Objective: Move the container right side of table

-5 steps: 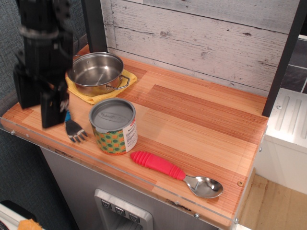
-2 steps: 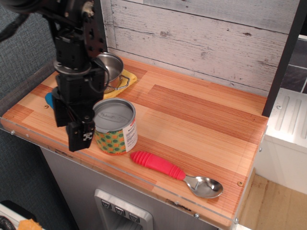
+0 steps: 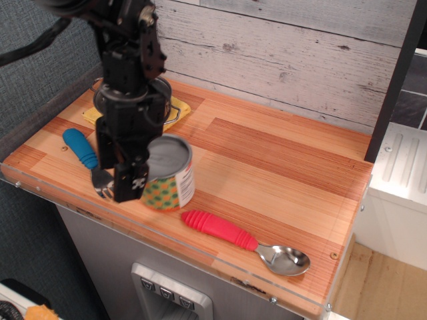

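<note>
Table [image 3: 280, 160]: wood-grain top, right half largely bare.
Gripper [image 3: 130, 180]: lowered at the container's left flank; whether its jaws were apart or clamped could not be told.
Container [image 3: 172, 175]: at the front-left, just right of the gripper, upright; destination lay rightward.

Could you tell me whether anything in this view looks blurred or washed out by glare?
In the observation.image view, the can is slightly smeared beside the gripper; the spoon bowl shows a bright reflection; the table is evenly lit and sharp.
</note>
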`<state>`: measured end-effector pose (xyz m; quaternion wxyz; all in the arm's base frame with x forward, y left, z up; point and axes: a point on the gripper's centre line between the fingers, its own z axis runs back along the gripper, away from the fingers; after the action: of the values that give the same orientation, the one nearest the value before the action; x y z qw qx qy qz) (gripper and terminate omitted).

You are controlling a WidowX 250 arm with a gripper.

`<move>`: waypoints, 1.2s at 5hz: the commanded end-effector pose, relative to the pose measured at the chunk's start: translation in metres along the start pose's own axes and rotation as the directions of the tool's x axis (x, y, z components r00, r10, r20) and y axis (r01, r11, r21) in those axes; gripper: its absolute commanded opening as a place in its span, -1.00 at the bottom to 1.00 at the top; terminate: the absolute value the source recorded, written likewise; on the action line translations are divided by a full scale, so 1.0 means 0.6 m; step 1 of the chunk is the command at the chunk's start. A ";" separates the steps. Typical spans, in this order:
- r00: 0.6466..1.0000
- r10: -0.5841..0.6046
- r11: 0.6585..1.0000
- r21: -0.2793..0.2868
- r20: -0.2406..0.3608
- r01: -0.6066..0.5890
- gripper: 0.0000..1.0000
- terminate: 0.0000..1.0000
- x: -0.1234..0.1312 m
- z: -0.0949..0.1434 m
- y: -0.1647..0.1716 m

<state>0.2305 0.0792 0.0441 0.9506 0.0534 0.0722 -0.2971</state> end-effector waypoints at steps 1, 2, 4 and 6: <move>0.995 -0.078 0.997 0.027 0.060 0.077 1.00 -1.00 0.041 0.024 0.023; 0.994 -0.096 0.994 0.062 0.060 0.092 1.00 -1.00 0.076 0.034 0.020; 0.987 -0.114 0.991 0.083 0.112 0.105 1.00 -1.00 0.133 0.052 0.010; 0.972 -0.138 0.990 0.065 0.189 0.128 1.00 -1.00 0.199 0.071 0.000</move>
<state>0.3269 0.0030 0.0501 0.9318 0.0336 -0.0047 -0.3615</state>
